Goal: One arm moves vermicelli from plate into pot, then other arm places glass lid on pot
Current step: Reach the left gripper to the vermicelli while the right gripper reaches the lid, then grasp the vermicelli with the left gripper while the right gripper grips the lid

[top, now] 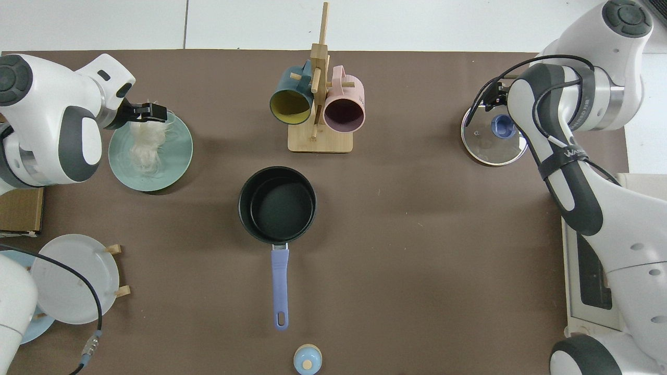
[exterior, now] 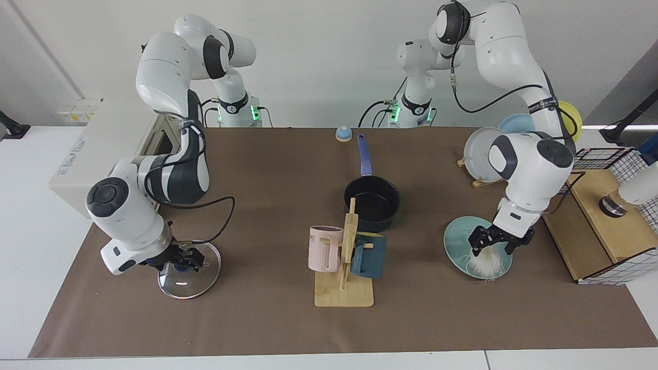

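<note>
**Operator:** I had the left gripper above the vermicelli, at the end of the tangle that lies toward the near table edge in the facing view. Its fingers were spread, still above the strands, not closed on them. The vermicelli was a pale, wispy clump of thin translucent threads, lying off-centre on the plate, with loose ends fraying toward the rim.

**Observer:** And the pot?

**Operator:** The pot sat mid-table, dark, with a black inside and nothing in it, its blue handle pointing toward the arm bases. It stood well apart from the plate.

**Observer:** The other arm?

**Operator:** I saw the right gripper low over the lid, right at the blue knob. It was spread. The lid lay flat on the mat, clear glass with a metal rim.
</note>
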Motion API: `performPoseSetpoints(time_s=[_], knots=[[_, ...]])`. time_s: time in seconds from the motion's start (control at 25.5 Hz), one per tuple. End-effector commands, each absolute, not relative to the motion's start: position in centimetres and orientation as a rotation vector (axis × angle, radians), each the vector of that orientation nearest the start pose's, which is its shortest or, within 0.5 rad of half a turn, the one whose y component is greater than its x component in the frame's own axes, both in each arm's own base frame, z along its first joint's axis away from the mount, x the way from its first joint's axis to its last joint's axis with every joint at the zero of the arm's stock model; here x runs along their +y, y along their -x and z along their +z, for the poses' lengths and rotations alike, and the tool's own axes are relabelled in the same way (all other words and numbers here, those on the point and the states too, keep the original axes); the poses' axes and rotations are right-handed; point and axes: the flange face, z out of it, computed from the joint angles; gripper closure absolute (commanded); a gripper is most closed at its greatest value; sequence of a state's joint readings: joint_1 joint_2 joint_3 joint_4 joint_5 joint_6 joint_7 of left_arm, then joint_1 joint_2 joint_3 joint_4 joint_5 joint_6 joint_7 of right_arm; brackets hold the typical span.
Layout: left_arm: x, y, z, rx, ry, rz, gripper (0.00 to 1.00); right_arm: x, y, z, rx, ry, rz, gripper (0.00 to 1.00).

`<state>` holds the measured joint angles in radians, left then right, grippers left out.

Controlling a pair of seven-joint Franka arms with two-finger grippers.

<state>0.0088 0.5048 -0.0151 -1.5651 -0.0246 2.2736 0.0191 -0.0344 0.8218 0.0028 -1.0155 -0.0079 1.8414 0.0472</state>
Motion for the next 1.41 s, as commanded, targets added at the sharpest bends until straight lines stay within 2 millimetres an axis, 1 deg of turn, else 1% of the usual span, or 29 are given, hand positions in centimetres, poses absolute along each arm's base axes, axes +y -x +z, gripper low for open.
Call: performPoseSetpoints(time_s=[0.0,0.12,0.2,0.31,0.43,0.51,0.63,0.71,0.75,0.82,0.86,0.9,0.98,1.02,1.14,1.22,1.3,1.37], knots=[[-0.4,-70.1,34.9,0.004,3.141,-0.370,0.00,-2.9,-77.3,35.1,0.099,3.147,-0.020,0.01],[0.1,-69.6,34.3,0.016,3.132,-0.350,0.00,-2.9,-77.0,34.2,0.098,3.147,0.009,0.01],[0.1,-69.6,34.3,0.030,3.131,-0.350,0.00,-2.6,-76.8,33.9,0.093,3.147,0.024,0.01],[0.2,-69.6,34.0,0.030,3.131,-0.345,0.00,-2.6,-76.5,32.8,0.092,3.147,0.046,0.01],[0.2,-69.2,32.7,0.028,3.132,-0.331,0.00,-2.6,-76.5,33.1,0.095,3.146,0.010,0.01],[0.3,-69.0,32.3,0.030,3.132,-0.321,0.00,-2.3,-76.1,32.4,0.089,3.147,0.036,0.01],[0.4,-69.0,32.2,0.025,3.133,-0.321,0.00,-2.2,-75.5,31.8,0.088,3.147,0.058,0.02],[0.4,-68.9,32.1,0.032,3.132,-0.323,0.02,-2.2,-75.2,31.8,0.088,3.147,0.067,0.02],[0.4,-68.9,32.1,0.032,3.133,-0.319,0.06,-2.1,-75.1,31.7,0.087,3.147,0.072,0.02],[0.3,-68.9,31.9,0.025,3.134,-0.319,0.24,-2.2,-74.9,31.7,0.084,3.149,0.080,0.02],[0.3,-68.9,31.8,0.025,3.133,-0.321,0.37,-2.1,-74.9,31.7,0.084,3.148,0.082,0.02],[0.3,-68.9,31.8,0.025,3.133,-0.321,0.59,-2.1,-74.8,31.7,0.084,3.148,0.087,0.02],[0.4,-69.0,31.9,0.020,3.133,-0.323,0.93,-2.1,-74.6,31.7,0.084,3.148,0.096,0.01],[0.5,-69.0,32.0,0.011,3.134,-0.326,1.00,-2.1,-74.5,31.6,0.084,3.148,0.099,0.01],[0.7,-69.2,32.5,-0.002,3.134,-0.333,1.00,-2.1,-74.4,31.7,0.083,3.150,0.104,0.01],[0.6,-69.4,33.5,0.007,3.133,-0.333,1.00,-2.3,-74.3,31.9,0.077,3.160,0.104,0.01],[0.6,-69.4,34.8,0.007,3.136,-0.300,1.00,-2.4,-74.2,31.9,0.066,3.174,0.107,0.01],[0.3,-69.6,37.6,0.001,3.141,-0.283,1.00,-2.4,-74.1,32.0,0.065,3.176,0.107,0.01]])
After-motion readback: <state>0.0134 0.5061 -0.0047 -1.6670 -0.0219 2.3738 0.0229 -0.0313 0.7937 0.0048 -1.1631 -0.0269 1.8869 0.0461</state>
